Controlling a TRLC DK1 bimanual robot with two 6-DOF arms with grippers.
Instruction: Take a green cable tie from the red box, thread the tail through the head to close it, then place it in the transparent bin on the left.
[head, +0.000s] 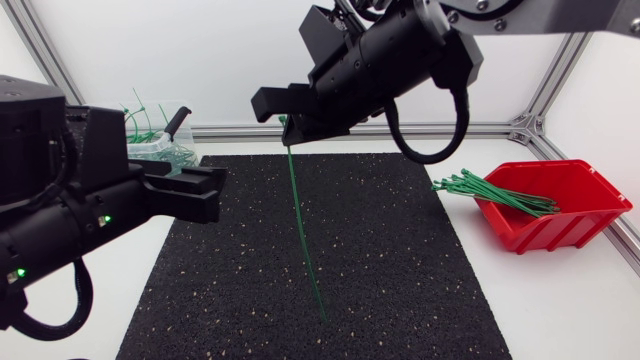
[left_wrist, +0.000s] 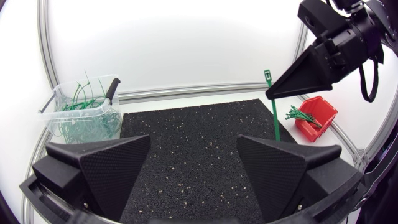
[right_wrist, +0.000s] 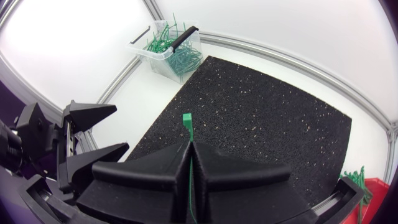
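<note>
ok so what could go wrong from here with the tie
The cable tie hangs long and free from the shut right jaws, so the open left jaws could miss its thin tail. Only a short stub with the head shows past the right jaws, which may leave little room for threading.

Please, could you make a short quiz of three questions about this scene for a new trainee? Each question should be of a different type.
1. True or false: the left gripper is shut.
2. The green cable tie in the right gripper is: A. straight, not threaded; B. closed in a loop; C. cut in two.
3. Fill in: the spare ties lie in the ___ box.
Key: 1 false; 2 A; 3 red.
</note>
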